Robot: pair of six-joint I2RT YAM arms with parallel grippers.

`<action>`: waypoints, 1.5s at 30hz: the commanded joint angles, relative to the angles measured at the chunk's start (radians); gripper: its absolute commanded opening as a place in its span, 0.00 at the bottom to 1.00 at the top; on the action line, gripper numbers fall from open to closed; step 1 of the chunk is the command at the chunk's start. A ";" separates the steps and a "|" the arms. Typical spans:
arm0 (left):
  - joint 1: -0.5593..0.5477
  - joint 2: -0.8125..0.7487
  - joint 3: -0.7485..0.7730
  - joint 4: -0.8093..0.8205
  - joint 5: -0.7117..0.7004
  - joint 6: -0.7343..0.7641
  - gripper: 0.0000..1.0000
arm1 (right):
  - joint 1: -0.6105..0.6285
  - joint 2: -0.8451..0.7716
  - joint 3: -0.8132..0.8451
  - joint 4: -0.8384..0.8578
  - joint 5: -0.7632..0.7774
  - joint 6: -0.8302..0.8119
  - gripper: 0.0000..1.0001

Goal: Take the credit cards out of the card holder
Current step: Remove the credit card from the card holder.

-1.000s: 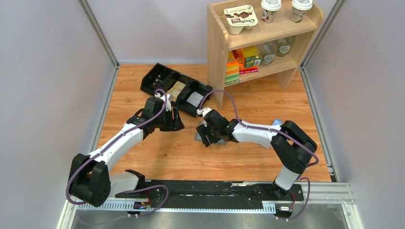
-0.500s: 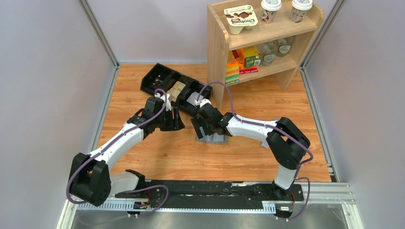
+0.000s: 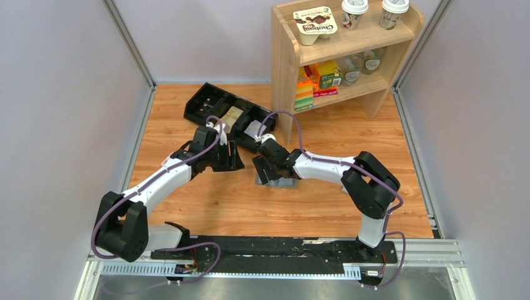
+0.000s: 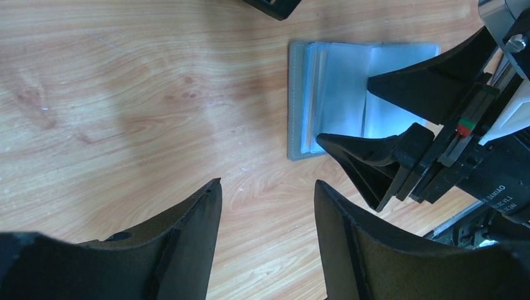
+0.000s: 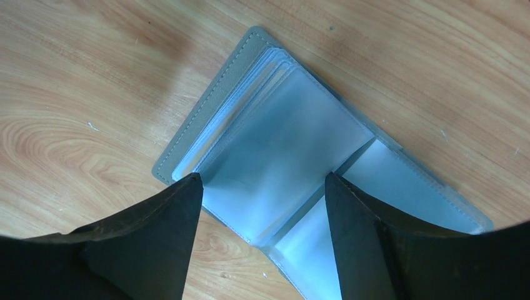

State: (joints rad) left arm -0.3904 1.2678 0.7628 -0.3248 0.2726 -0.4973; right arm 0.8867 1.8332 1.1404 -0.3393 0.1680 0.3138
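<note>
right hand [image 5: 262, 181] hangs wide open above the grey-blue bifold card holder [image 5: 294, 119] with clear sleeves; light, floppy, slick-looking, probably best pinched at a sleeve's free edge.

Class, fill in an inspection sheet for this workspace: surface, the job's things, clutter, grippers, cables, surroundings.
Surface: wooden table, grain and small specks.
Job's things: card holder lies open, clear sleeves up; credit cards not clearly seen in it.
Clutter: black tray behind, a tan flat item inside.
Grippers: left gripper open over wood beside the holder; right gripper open over the sleeves.
Cables: purple cables loop along both arms.
Surroundings: wooden shelf with cups and packets; grey walls.
</note>
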 commanded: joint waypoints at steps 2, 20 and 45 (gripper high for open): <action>-0.024 0.021 0.050 0.047 0.039 -0.012 0.64 | -0.005 0.017 -0.057 0.020 -0.027 -0.033 0.67; -0.120 0.180 0.124 0.139 0.059 0.002 0.53 | -0.038 -0.061 -0.217 0.212 -0.228 -0.076 0.41; -0.189 0.459 0.151 0.047 -0.050 0.065 0.26 | -0.045 -0.124 -0.199 0.135 -0.004 -0.027 0.45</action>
State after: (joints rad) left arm -0.5564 1.6943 0.9188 -0.1844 0.2932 -0.4725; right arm 0.8425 1.7329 0.9230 -0.0643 -0.0036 0.2707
